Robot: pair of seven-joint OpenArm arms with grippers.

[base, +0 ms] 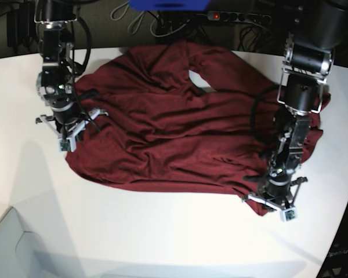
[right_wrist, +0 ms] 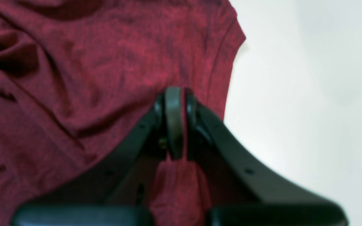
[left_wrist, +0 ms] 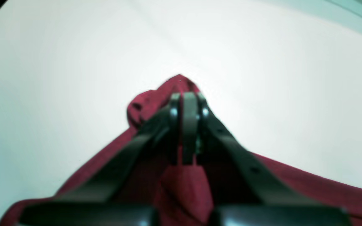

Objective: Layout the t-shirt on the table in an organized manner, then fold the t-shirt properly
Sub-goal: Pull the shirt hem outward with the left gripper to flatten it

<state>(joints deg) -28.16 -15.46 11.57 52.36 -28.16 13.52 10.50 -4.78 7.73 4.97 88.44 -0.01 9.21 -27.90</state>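
Sprawling across the upper middle of the base view, the t-shirt [base: 180, 133] lies rumpled on the white table [base: 162, 237], its folds running from upper left to lower right. At the frame's lower right, the left end effector [base: 274, 197] has its jaws together, clamped on a corner of the t-shirt; the left wrist view shows maroon cloth [left_wrist: 181, 185] bunched between the closed fingers [left_wrist: 189, 125], a small peak of fabric poking out past the tips. At the left of the frame, the right end effector [base: 69, 130] is likewise clamped on the t-shirt's edge, cloth [right_wrist: 174, 188] pinched between its closed fingers [right_wrist: 173, 122], bare table to the left.
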